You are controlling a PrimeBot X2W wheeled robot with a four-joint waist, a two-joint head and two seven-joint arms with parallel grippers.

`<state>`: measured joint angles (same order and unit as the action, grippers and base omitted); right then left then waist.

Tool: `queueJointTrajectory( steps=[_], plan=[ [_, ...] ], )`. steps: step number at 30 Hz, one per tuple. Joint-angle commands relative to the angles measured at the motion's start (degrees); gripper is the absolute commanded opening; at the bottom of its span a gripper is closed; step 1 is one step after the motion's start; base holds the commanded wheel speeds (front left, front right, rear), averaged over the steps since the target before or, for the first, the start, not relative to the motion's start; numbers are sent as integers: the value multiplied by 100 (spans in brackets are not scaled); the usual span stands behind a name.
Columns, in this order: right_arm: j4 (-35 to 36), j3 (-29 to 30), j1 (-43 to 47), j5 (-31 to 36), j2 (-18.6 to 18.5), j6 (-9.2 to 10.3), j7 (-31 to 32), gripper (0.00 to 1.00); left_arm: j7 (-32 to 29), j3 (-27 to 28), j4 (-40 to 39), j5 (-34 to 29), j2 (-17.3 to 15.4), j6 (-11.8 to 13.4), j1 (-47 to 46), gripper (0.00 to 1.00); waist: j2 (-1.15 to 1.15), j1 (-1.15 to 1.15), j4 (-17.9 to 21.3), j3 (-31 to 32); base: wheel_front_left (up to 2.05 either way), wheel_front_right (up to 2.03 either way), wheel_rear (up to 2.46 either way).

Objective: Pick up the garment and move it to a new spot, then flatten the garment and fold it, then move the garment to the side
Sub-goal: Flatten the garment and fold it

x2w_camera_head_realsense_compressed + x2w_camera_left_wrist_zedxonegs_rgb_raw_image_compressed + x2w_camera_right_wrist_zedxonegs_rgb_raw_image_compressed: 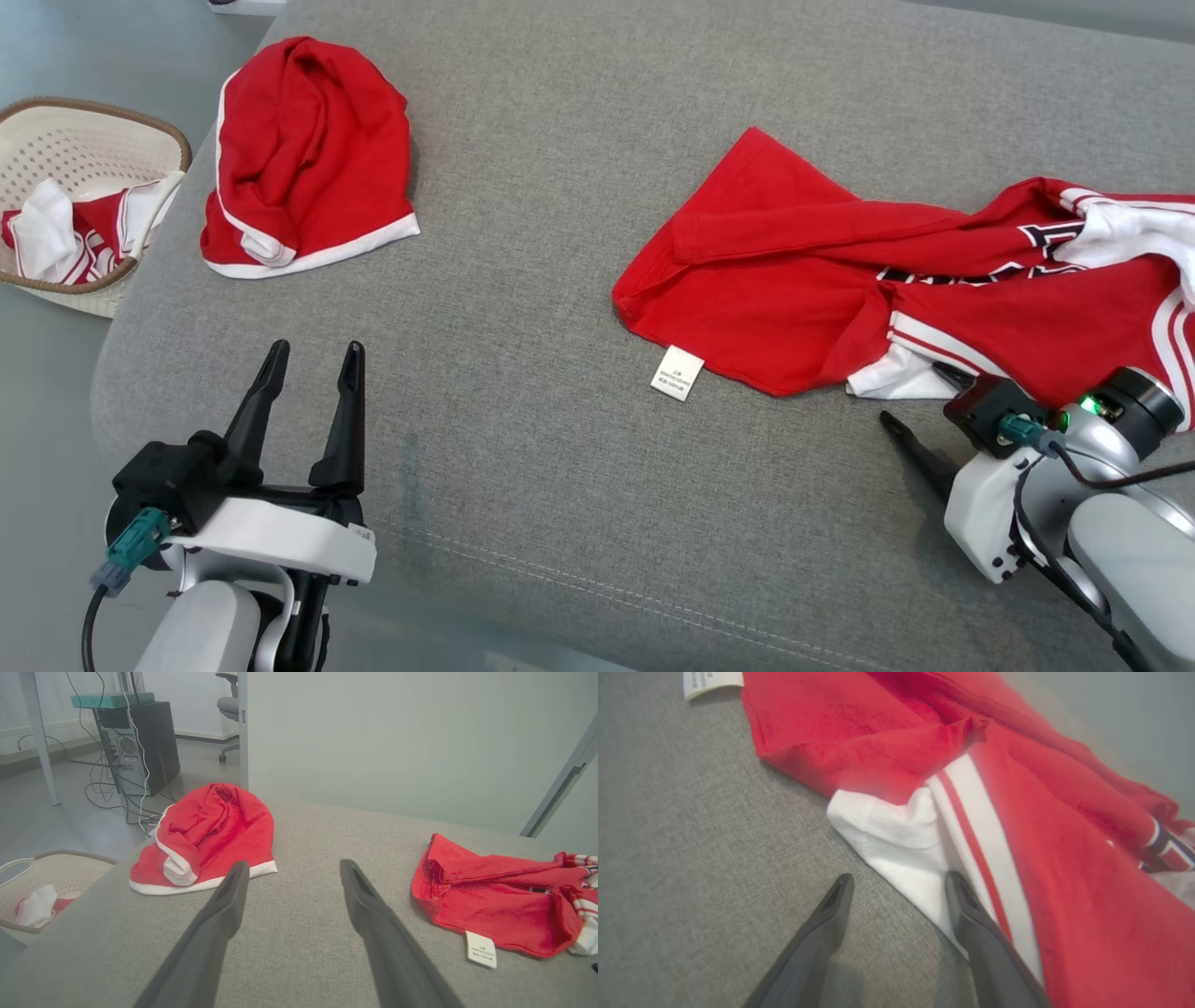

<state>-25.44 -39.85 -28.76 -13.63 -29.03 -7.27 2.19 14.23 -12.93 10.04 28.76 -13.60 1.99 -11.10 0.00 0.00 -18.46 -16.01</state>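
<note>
Hovering nearest, left: left end effector open, fingers spread with nothing between, poised above the bare near-left part of the grey padded worktop, well apart from any cloth.
Near right: right end effector open too, gripping nothing; low at the near edge of the cloth, one finger over bare worktop, the other over or on white fabric. Touching or not, cannot tell.
Just ahead of those fingertips: white hem corner, poking out from under red cloth, with a striped band right beside.
Middle right: garment, a red jersey with white trim and dark lettering, crumpled on the right half of the worktop and running off the right edge of the head view. Fairly spread at the left end, bunched and twisted toward the right; white label sticking out at the near edge.
Step in hand: by the look of things going in for a grip. Not lifted, not flattened, not folded.
Next move: probably sliding one finger under the hem corner and pinching shut. Calls for catching the jersey's layers only, not the worktop's own fabric, then lifting high enough for the twisted part to hang free. Second grip from the left side likely needed for spreading.
Farther left: second red garment, white-edged, roughly folded, well apart from the jersey.
Farthest left, off the worktop: pale basket holding red and white cloth.
</note>
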Motion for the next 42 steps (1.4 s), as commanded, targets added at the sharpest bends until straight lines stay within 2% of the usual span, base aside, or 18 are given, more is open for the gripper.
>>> queueJointTrajectory(
  steps=[1,2,3,4,5,10,14,17,21,25,30,35,38,39,40,41,42],
  plan=[
    [-92,-178,-82,-50,-126,-22,100,100,65,244,-79,-42,-115,-49,-273,100,0,0,-79,-87,0,0,0],
    [-173,-268,-149,-86,-142,-22,149,100,68,258,-56,-57,-91,-70,-291,100,0,0,-91,-100,0,0,0],
    [-227,-340,-213,-129,-152,-22,158,60,71,272,-34,-72,-68,-90,-305,100,0,0,-101,-109,0,0,0],
    [-282,-404,-272,-169,-163,-22,176,33,72,291,-16,-90,-46,-108,-322,100,0,0,-109,-114,0,0,0],
    [-319,-454,-320,-218,-171,-22,194,0,73,319,-11,-112,-22,-124,-337,100,0,0,-114,-118,0,0,0],
    [-293,-694,-392,-561,-264,-22,266,0,75,480,-5,-252,79,-214,-359,100,0,0,-60,-80,0,0,0],
    [138,-934,-350,-1117,-456,-22,317,0,75,587,17,-359,126,-288,-326,100,0,0,67,0,0,0,0],
    [765,-1143,-290,-1824,-802,-22,450,0,76,642,44,-425,145,-345,-295,100,0,0,188,79,0,0,0],
    [1746,-1176,-197,-2732,-1462,-22,540,0,76,712,50,-492,137,-399,-257,100,0,0,390,126,0,0,0],
    [2551,-1208,-47,-3334,-2065,-22,662,0,76,779,39,-543,99,-431,-222,100,0,0,616,130,0,0,0],
    [3172,-1509,107,-3575,-2669,-22,750,0,76,808,15,-584,53,-462,-226,100,0,0,838,123,0,0,0],
    [3096,-1590,332,-3580,-2858,-22,717,0,76,801,1,-600,9,-472,-234,100,0,0,967,108,0,0,0],
    [2915,-1653,457,-3497,-2720,-22,637,0,53,806,-9,-596,-36,-465,-210,100,0,0,1090,99,0,0,0],
    [2798,-1644,485,-3471,-2634,-22,595,9,42,805,-14,-595,-49,-461,-206,100,0,0,1126,96,0,0,0],
    [2668,-1635,520,-3466,-2530,-22,541,50,30,801,-21,-596,-61,-458,-203,100,0,0,1159,98,0,0,0],
    [2546,-1630,554,-3484,-2414,-22,495,100,12,797,-27,-594,-74,-458,-198,100,0,0,1195,101,0,0,0],
    [2447,-1630,566,-3455,-2314,-22,437,100,-7,795,-38,-593,-89,-454,-197,100,0,0,1228,107,0,0,0]
  ],
)
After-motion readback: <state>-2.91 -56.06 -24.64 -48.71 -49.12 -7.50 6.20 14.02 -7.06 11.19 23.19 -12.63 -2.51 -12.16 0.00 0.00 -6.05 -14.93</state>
